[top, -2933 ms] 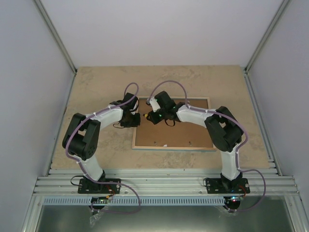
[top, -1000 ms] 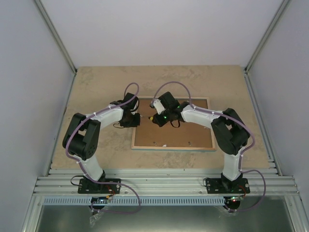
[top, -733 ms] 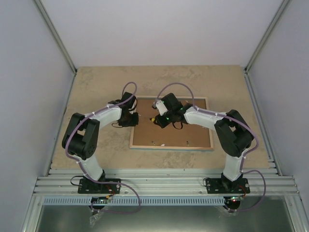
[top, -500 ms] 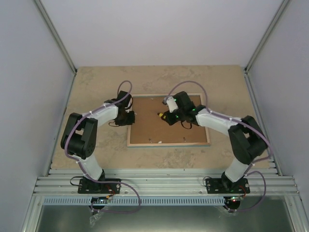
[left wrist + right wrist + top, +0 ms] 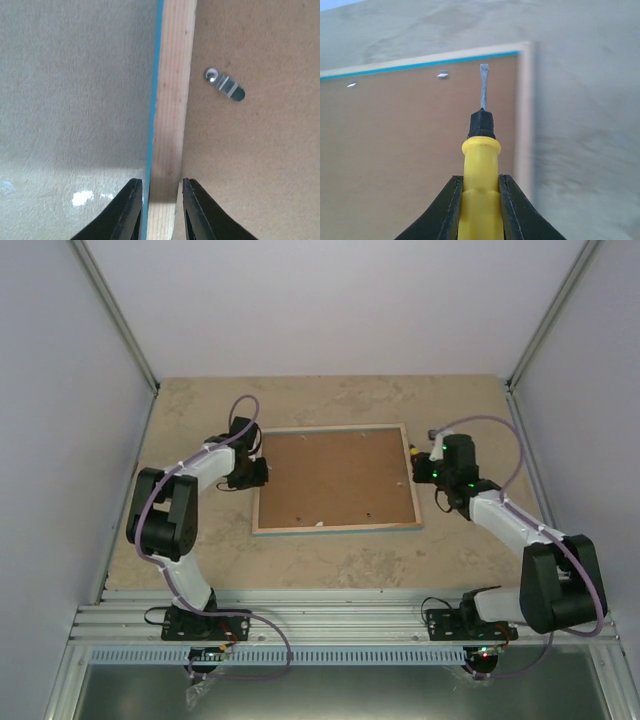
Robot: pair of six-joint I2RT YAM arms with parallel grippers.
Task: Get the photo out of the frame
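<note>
The frame [image 5: 335,528] lies face down on the table, its brown fibreboard back [image 5: 335,475] up. The photo is hidden beneath that panel. My left gripper [image 5: 258,472] is partly open around the frame's left rail; in the left wrist view its fingers [image 5: 134,210] straddle the pale wooden rail [image 5: 170,100] with the turquoise edge. My right gripper [image 5: 425,465] hovers just past the frame's right edge, shut on a yellow-handled screwdriver [image 5: 481,175]. Its flat blade [image 5: 483,85] points over the panel near the frame's right rail [image 5: 522,110].
Small metal retaining tabs sit on the back panel: one by the left rail [image 5: 225,85] and two along the turquoise-edged rail across the top of the right wrist view [image 5: 442,75]. The beige table [image 5: 200,410] is enclosed by grey walls, with aluminium rails [image 5: 340,615] at the near edge.
The frame has slid left and away with my left gripper. My right arm has swung right, off the back panel to beyond the frame's right edge, still holding the screwdriver.
</note>
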